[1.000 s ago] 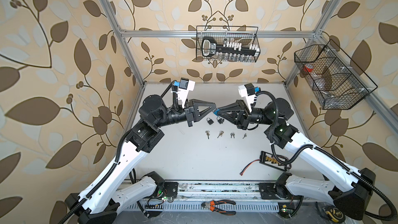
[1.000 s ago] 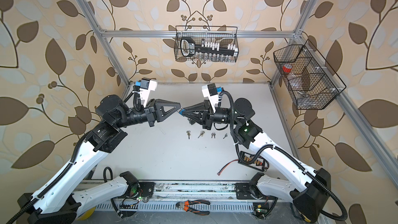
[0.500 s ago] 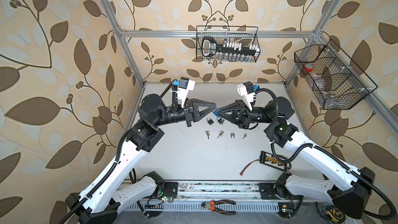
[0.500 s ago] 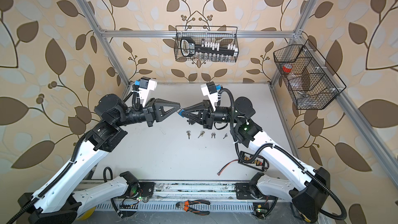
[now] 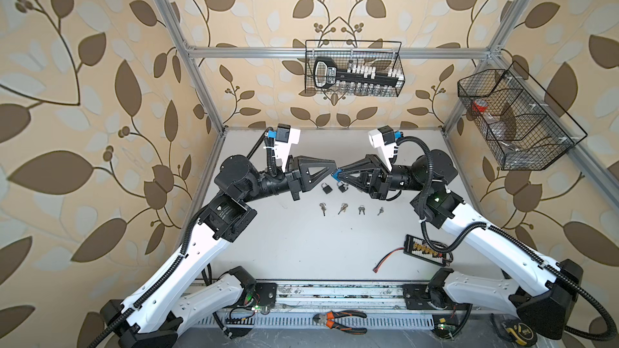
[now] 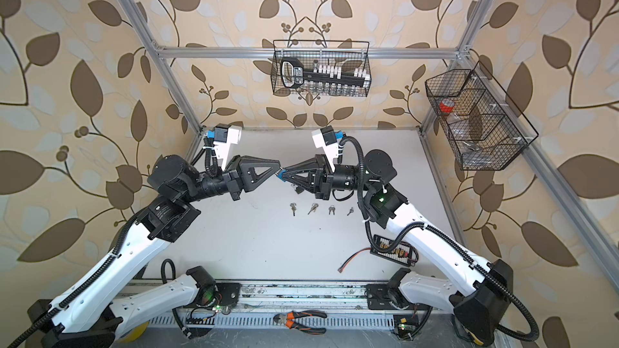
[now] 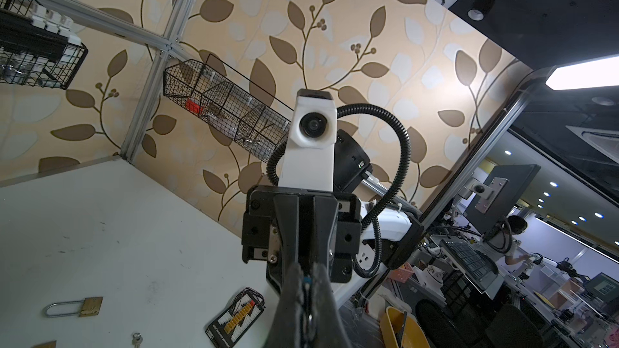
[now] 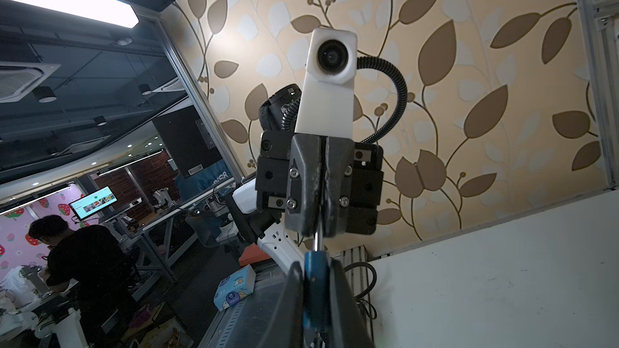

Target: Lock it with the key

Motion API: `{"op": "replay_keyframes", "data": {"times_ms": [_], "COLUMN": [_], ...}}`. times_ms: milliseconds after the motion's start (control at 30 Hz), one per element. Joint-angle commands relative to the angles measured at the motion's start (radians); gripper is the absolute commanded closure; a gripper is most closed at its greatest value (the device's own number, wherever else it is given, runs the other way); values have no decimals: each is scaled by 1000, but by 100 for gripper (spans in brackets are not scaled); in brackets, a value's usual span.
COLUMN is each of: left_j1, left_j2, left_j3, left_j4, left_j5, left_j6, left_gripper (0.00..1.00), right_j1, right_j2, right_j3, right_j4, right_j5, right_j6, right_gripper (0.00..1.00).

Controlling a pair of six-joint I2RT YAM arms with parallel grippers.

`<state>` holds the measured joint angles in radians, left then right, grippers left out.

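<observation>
- Plainly, the task's thing hung in the air over the table (image 5: pixel 301 249), where the two gripper tips met nose to nose: a small blue piece (image 8: pixel 316 274) with a thin metal shaft (image 8: pixel 316 242) sticking out of it
- The right gripper (image 5: pixel 340 175) pinched the blue piece flat between its fingers
- The left gripper (image 5: pixel 332 169) had its jaws pressed together, and the shaft ran straight into their seam, so it appeared to be nipped there
- Whether the blue piece was a lock body or a key's head could not be told
- The shaft's long axis lay along the line joining both wrists, crosswise over the table in both top views. A twist about that axis looked like the coming move, and neither arm was nearer, both being on it already
- Two padlocks (image 5: pixel 325 188) lay on the table beneath the tips, and a row of keys (image 5: pixel 361 209) lay nearer the front, apart from both grippers
- Against a second earlier almost nothing differed: the tips met at the same spot, and the right wrist's camera mount sat slightly further left and the left arm's wrist, forearm and camera mount slightly lower in the picture
</observation>
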<state>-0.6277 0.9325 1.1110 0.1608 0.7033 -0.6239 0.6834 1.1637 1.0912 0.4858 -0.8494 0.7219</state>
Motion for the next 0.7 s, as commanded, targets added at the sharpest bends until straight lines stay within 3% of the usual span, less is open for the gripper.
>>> {"op": "replay_keyframes", "data": {"times_ms": [0, 233, 533, 667], "left_j1": [-51, -97, -228, -228], "left_j2": [15, 36, 74, 8], "left_j3": [-35, -41, -61, -47], "left_j4": [-38, -63, -139, -195], "left_j5": [63, 66, 16, -100], "left_j6": [-12, 16, 73, 112], "left_gripper": [100, 100, 100, 100], "right_j1": [7, 7, 7, 1], "right_j2": [13, 17, 58, 17], "right_j3": [64, 86, 156, 108], "right_j4": [53, 69, 74, 25], "right_j5": [81, 83, 39, 65], "right_j6": [-2, 24, 30, -27], "right_gripper": [100, 100, 100, 100]}}
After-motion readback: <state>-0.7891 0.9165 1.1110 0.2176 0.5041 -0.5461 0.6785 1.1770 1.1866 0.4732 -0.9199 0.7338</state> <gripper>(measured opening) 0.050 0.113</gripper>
